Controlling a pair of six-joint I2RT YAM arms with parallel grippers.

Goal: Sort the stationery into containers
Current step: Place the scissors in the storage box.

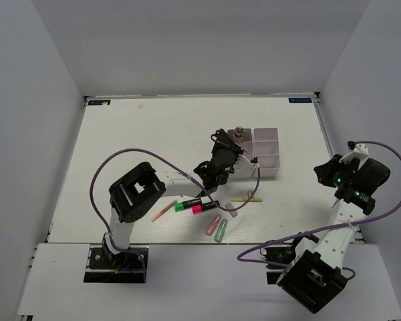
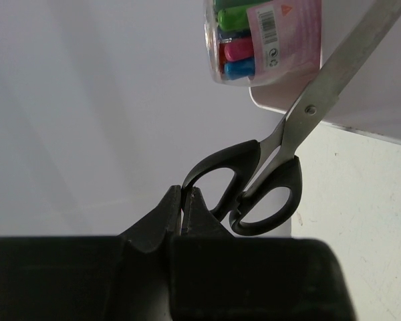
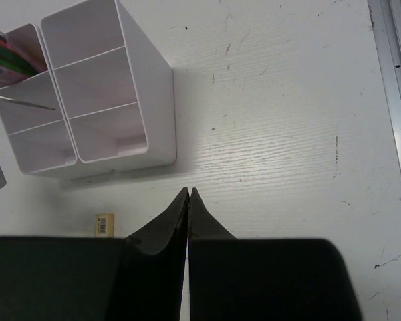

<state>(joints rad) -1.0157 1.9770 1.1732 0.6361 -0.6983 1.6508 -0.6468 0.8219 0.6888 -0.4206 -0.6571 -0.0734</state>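
Note:
My left gripper [image 1: 228,152] [image 2: 186,200] is shut on one black handle loop of the scissors [image 2: 309,110]. It holds them beside the containers [image 1: 262,152] [image 2: 371,100], and the blade reaches over a compartment [image 3: 23,101]. My right gripper [image 1: 326,171] [image 3: 188,195] is shut and empty above the table, right of the containers [image 3: 154,87]. On the table lie two black highlighters [image 1: 196,206], a thin pink pen [image 1: 164,211], a pink eraser [image 1: 212,225], a green eraser [image 1: 220,231] and a pale yellow clip [image 1: 247,199] [image 3: 104,224].
A clear round tub of coloured pieces with a pink label [image 2: 267,37] [image 3: 7,57] sits at the containers' far left corner [image 1: 239,132]. A metal rail [image 3: 391,100] runs along the table's right edge. White walls enclose the table.

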